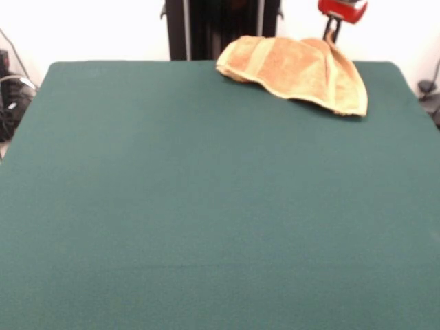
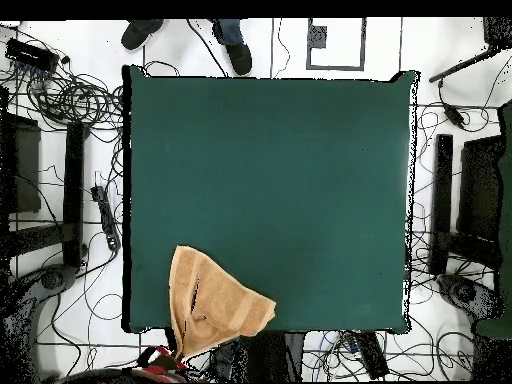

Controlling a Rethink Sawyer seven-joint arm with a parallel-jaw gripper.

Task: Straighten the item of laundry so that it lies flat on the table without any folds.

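Observation:
The orange-tan towel (image 1: 295, 69) lies bunched and folded at the table's far edge, right of the pedestal in the front view. One corner is drawn up to a peak at my gripper (image 1: 331, 34), which is shut on it just below the red wrist. In the overhead view the towel (image 2: 205, 300) sits at the table's bottom-left corner and narrows to a point past the edge toward the gripper (image 2: 172, 352). A paler woven band runs along its lower edge. The dark green table (image 1: 206, 206) is bare elsewhere, as the overhead view (image 2: 300, 170) also shows.
The black pedestal (image 1: 220, 27) stands behind the table's far edge, left of the towel. A person's shoes (image 2: 238, 55) show beyond the table's opposite side. Cables and stands (image 2: 75, 190) lie on the floor round the table.

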